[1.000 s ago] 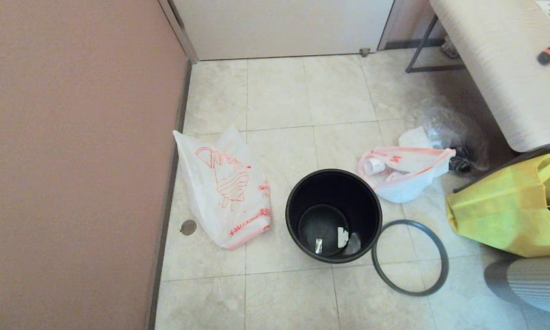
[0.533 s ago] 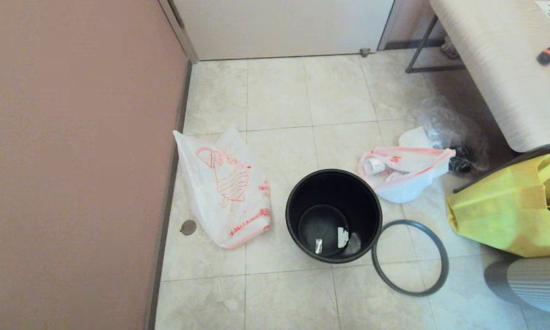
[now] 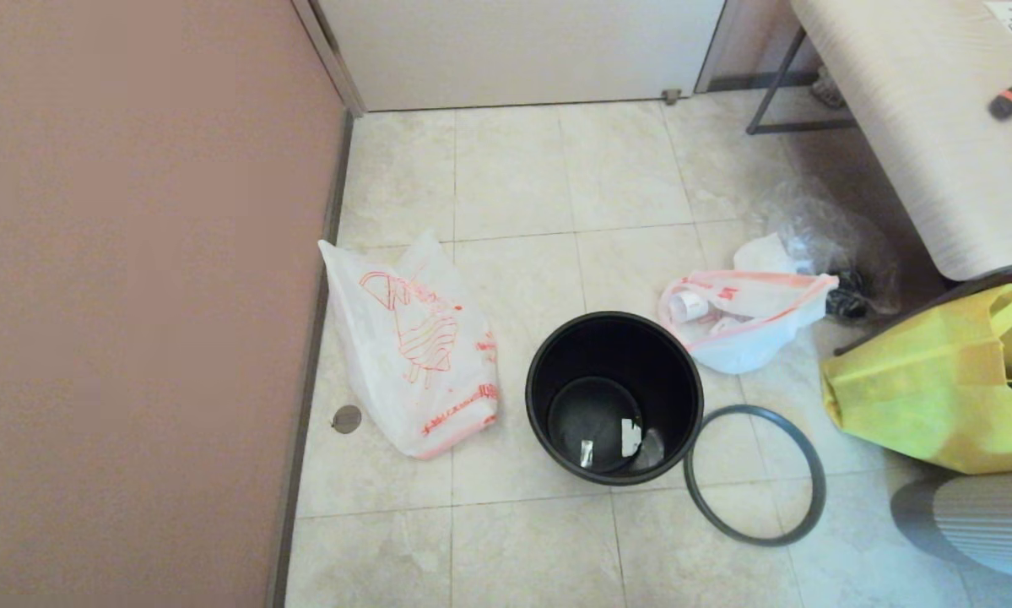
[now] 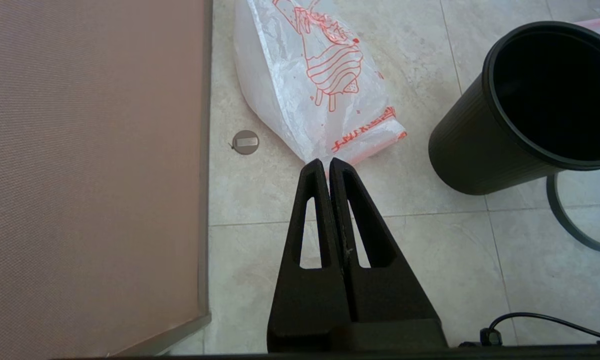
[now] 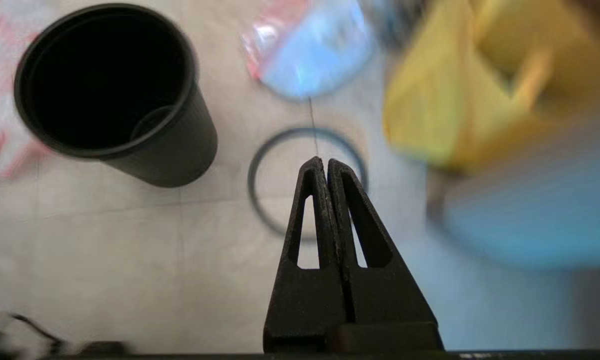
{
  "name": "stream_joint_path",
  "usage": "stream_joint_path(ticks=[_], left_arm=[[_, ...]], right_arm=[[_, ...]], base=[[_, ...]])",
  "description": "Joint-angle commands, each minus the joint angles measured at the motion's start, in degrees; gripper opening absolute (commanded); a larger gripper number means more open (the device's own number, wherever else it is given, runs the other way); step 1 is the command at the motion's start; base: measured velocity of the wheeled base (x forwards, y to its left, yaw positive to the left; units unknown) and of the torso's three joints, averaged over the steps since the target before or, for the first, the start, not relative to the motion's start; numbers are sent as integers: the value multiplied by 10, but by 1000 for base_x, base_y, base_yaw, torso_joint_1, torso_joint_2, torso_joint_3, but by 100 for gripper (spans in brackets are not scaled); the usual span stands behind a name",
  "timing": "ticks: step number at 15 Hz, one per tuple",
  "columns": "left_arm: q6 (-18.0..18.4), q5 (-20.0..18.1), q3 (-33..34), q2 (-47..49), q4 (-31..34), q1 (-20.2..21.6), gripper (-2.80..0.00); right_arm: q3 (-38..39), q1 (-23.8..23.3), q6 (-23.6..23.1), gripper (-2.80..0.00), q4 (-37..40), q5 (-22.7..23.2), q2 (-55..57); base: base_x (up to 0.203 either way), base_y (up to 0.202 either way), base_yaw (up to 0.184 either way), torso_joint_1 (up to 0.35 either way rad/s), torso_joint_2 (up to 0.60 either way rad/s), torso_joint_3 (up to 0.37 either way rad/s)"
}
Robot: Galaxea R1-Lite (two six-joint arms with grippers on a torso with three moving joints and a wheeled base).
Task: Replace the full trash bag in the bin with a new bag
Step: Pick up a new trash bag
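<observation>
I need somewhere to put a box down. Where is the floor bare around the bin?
Bare tiles lie between the round black plastic bin and the far door, and nearer the robot. Crowded on the right: dark grey hoop rim, small pink-edged white bag, yellow fabric tote.

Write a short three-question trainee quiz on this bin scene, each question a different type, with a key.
1. True or false: the hoop rim sits on the bin.
2. Which bag lies nearest the wall? A) new bag B) full trash bag C) yellow tote
3. Fill in: the left gripper and right gripper are both ____.

Key: 1 false, it lies on the floor beside the bin; 2 A; 3 shut, holding nothing.
</observation>
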Motion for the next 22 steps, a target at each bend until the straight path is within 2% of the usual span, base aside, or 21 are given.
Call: stream_joint_path(ticks=[1, 3, 6, 9, 22], left_arm=[[0, 0, 0, 0, 0, 0, -280], [0, 0, 0, 0, 0, 0, -280], [0, 0, 0, 0, -1, 0, -280], [0, 0, 0, 0, 0, 0, -280], [0, 0, 0, 1, 0, 0, -280]], right_arm=[[15, 0, -40, -280, -5, 17, 2], [21, 0, -40, -280, 12, 41, 2], [19, 0, 8, -280, 23, 29, 2], [18, 1, 31, -280, 23, 26, 2], [19, 1, 31, -280, 23, 23, 2]], base=[[0, 0, 0, 0, 0, 0], [0, 0, 0, 0, 0, 0], [0, 0, 0, 0, 0, 0], [0, 0, 0, 0, 0, 0], [0, 0, 0, 0, 0, 0]])
